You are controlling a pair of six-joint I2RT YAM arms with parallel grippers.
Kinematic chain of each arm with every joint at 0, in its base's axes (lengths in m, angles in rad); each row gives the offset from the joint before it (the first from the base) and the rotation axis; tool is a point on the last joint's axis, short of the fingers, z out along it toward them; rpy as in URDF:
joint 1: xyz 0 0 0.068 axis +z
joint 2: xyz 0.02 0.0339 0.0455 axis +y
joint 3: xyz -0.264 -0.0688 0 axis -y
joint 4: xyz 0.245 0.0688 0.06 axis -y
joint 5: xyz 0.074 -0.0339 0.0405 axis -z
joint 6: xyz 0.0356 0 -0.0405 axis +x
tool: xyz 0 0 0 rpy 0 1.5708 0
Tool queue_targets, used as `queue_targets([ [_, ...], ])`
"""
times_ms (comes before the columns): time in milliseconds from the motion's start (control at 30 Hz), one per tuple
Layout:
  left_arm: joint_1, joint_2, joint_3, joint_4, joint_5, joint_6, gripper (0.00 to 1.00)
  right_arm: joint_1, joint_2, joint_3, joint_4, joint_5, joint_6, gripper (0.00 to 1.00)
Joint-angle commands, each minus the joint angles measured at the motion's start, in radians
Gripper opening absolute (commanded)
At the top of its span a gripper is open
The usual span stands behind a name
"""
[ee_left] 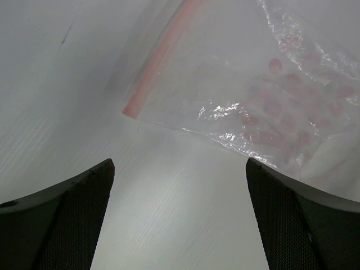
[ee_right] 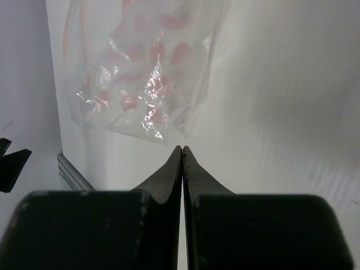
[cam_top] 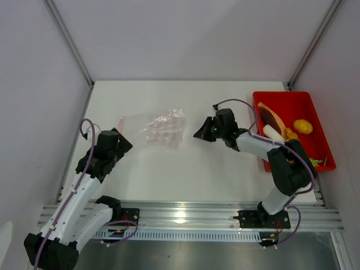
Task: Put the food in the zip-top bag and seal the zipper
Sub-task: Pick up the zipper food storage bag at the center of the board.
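Just beyond the right end effector [ee_right: 181, 149] lies the zip-top bag [ee_right: 143, 67].

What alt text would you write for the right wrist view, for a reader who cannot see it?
The right claw, shut with nothing between its tips, points at a crinkly clear bag with pink spots, lying on a white table just ahead.
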Motion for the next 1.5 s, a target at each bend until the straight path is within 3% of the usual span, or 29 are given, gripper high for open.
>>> queue_targets([
  [0,0.015,0.046,0.037,0.043,-0.026,-0.021,0.99,-0.023,-0.114,-0.027,-0.090,0.023,-0.118,0.00],
  [33,0.021,0.064,0.040,0.050,-0.020,-0.025,0.99,-0.027,-0.126,-0.029,-0.111,0.026,-0.153,0.01],
  [167,0.119,0.179,0.046,0.118,0.031,-0.027,0.99,-0.036,-0.195,-0.032,-0.199,0.004,-0.215,0.39],
  [267,0.228,0.303,0.069,0.144,0.110,-0.051,0.99,-0.040,-0.256,-0.041,-0.225,-0.025,-0.247,0.48],
  [400,0.337,0.461,0.069,0.263,0.265,-0.019,0.99,-0.045,-0.344,-0.061,-0.263,-0.049,-0.273,0.50],
  [533,0.364,0.549,0.092,0.343,0.301,0.048,1.00,-0.059,-0.444,-0.095,-0.291,-0.057,-0.303,0.53],
  [800,0.387,0.569,0.034,0.647,0.465,0.150,0.99,-0.134,-0.605,-0.158,-0.308,-0.082,-0.336,0.54],
  [1033,0.437,0.688,0.080,0.681,0.551,0.131,0.97,-0.154,-0.663,-0.178,-0.306,-0.091,-0.346,0.54],
  [1267,0.460,0.751,0.061,0.793,0.652,0.121,0.86,-0.157,-0.701,-0.195,-0.305,-0.095,-0.362,0.54],
  [1467,0.462,0.741,0.071,0.784,0.625,0.137,0.84,-0.160,-0.712,-0.202,-0.314,-0.094,-0.369,0.54],
])
